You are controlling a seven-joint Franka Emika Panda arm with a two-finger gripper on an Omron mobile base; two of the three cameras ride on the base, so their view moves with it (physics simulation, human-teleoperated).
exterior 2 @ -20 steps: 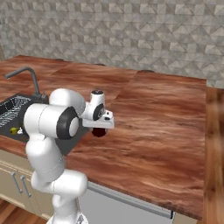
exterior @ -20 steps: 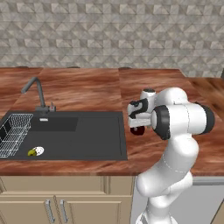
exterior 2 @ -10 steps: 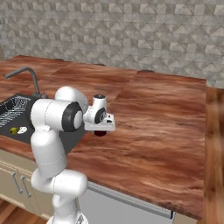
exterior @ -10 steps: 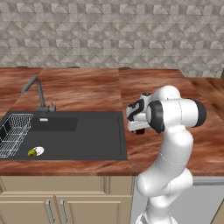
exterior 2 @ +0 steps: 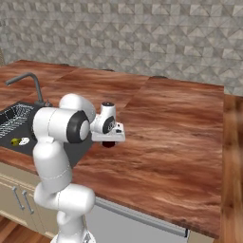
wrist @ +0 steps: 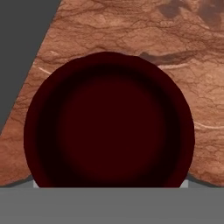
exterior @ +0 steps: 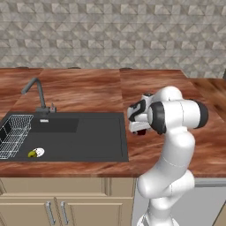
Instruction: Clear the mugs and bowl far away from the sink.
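The dark maroon mug (wrist: 109, 122) takes up most of the hand view, seen from above down into its round opening. It stands just under my gripper (exterior: 139, 129), which is shut on it; my fingertips are hidden behind it. The mug (exterior 2: 109, 144) is on the wooden counter (exterior 2: 171, 133), just right of the black sink (exterior: 79, 137). The white mug and the red bowl are out of view.
The sink holds a wire rack (exterior: 13, 134) at its left and a small yellow object by the drain (exterior: 33, 153). A grey faucet (exterior: 37, 90) stands behind the basin. Open wooden counter stretches right toward the far edge (exterior 2: 228, 156).
The hand over the maroon mug has sunk slightly toward the counter. The arm's upper links have turned a little. The base has not moved.
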